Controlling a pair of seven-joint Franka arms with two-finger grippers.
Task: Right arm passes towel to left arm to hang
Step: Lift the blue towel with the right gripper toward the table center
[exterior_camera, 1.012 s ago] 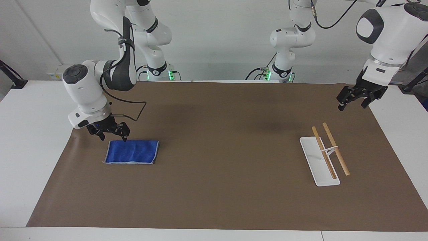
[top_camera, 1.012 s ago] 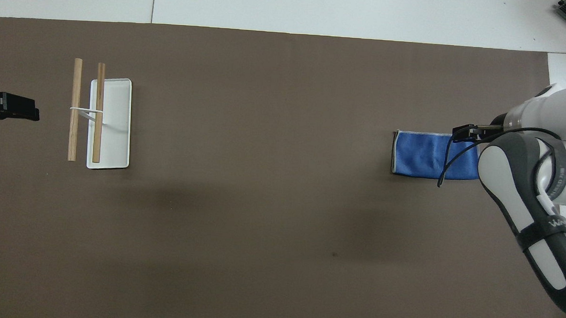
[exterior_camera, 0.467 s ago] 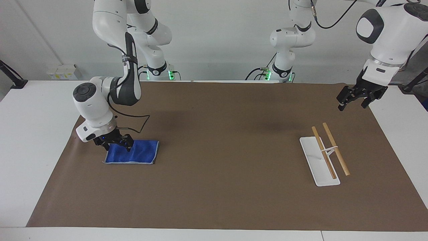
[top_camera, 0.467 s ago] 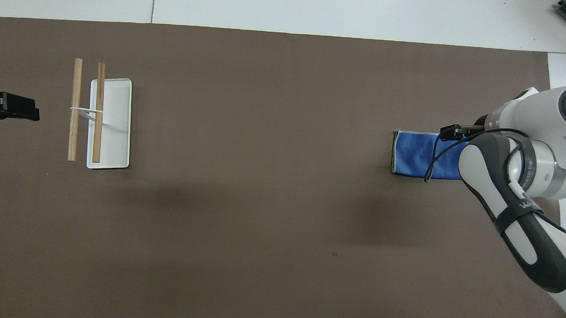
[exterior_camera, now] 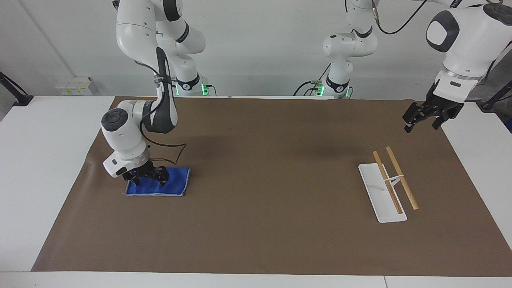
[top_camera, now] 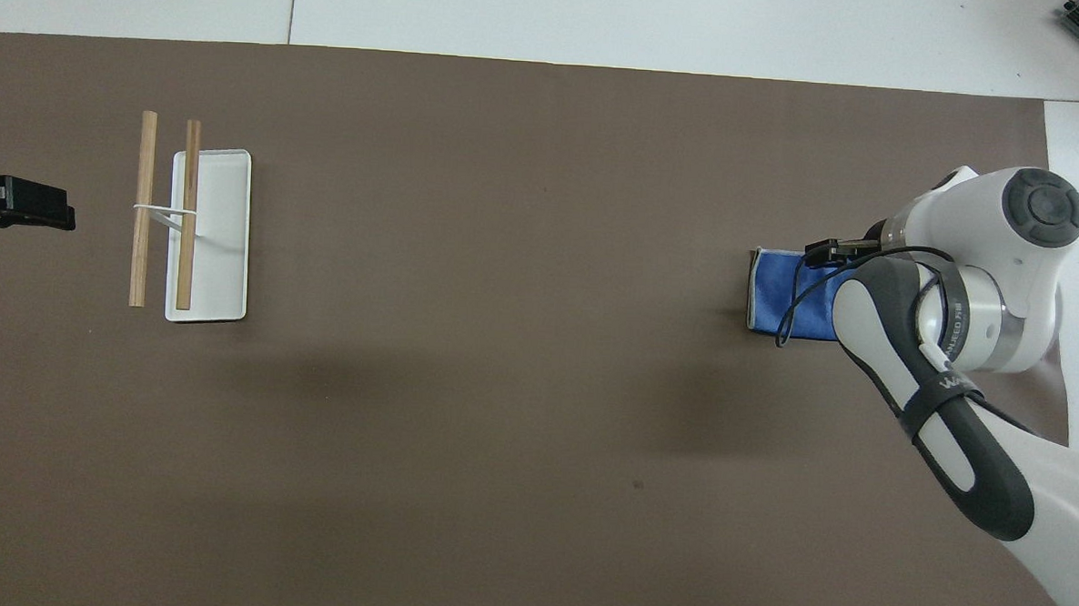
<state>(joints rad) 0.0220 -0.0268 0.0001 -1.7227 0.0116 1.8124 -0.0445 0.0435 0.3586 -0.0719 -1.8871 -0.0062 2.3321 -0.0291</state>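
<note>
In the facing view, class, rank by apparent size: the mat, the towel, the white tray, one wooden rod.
1. Mat, by far the largest.
2. Towel, partly covered by the right gripper.
3. White tray, close to the towel, so that order is unsure.
4. Wooden rod, smallest.

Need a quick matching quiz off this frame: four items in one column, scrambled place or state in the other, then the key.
Items:
1. towel
2. right gripper
3. left gripper
4. rack

Places or states:
A. white base with two wooden rods, at the left arm's end of the mat
B. open, low over the blue cloth
C. flat on the mat at the right arm's end
D. open, waiting up in the air over the mat's corner at the left arm's end

Pairs: 1-C, 2-B, 3-D, 4-A
</note>
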